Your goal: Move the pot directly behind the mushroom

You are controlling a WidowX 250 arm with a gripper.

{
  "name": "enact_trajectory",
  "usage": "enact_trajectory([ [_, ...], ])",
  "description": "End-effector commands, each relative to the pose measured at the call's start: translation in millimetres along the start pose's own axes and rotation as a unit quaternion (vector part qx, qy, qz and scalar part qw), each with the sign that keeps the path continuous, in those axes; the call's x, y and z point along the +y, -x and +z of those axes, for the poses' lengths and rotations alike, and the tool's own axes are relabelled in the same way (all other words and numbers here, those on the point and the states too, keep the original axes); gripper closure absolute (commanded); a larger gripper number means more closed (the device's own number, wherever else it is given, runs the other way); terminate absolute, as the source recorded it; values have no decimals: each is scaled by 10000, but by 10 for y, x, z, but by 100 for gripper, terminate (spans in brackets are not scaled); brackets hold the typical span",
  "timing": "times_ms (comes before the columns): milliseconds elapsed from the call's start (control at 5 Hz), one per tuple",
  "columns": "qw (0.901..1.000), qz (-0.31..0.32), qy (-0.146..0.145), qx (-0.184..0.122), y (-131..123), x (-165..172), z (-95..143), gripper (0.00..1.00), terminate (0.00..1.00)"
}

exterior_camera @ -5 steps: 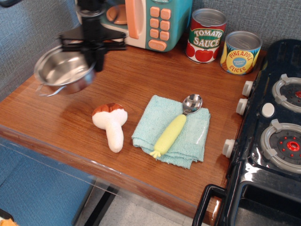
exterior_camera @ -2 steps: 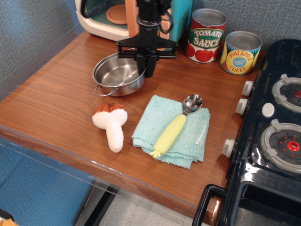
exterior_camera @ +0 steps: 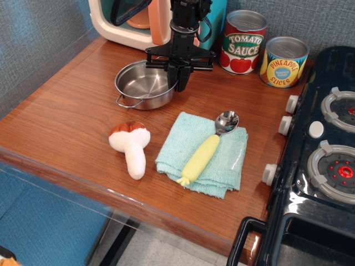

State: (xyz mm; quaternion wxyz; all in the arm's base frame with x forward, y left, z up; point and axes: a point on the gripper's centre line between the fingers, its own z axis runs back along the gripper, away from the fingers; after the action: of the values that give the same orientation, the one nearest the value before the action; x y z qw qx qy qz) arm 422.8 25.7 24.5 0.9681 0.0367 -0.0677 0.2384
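Note:
The shiny steel pot (exterior_camera: 143,84) with wire loop handles sits low on the wooden table (exterior_camera: 66,122), behind the mushroom and a little to its right. The plush mushroom (exterior_camera: 131,146), brown cap and white stem, lies near the front edge. My gripper (exterior_camera: 180,82) comes down from above and is closed on the pot's right rim. The pot's base touches the wood.
A teal towel (exterior_camera: 227,160) with a yellow-handled spoon (exterior_camera: 202,155) lies right of the mushroom. A toy microwave (exterior_camera: 138,22) stands at the back, with a tomato sauce can (exterior_camera: 243,41) and a pineapple can (exterior_camera: 284,61) beside it. A toy stove (exterior_camera: 321,155) fills the right side.
The gripper carried the pot from the raised far left to the right and down, to a spot behind the mushroom, then shifted slightly further right and back.

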Motion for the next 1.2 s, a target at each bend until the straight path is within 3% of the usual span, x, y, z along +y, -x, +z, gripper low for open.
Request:
enact_trajectory([
  [0,9974,-284,473,-470,-161,-117,493,0,0],
  [200,9943,-469,753,-590,-153,-130,758,0,0],
  [600,9931,-815,795,-288,22,-49,827,0,0],
  [1000,9931,-815,795,-288,22,-49,827,0,0],
])
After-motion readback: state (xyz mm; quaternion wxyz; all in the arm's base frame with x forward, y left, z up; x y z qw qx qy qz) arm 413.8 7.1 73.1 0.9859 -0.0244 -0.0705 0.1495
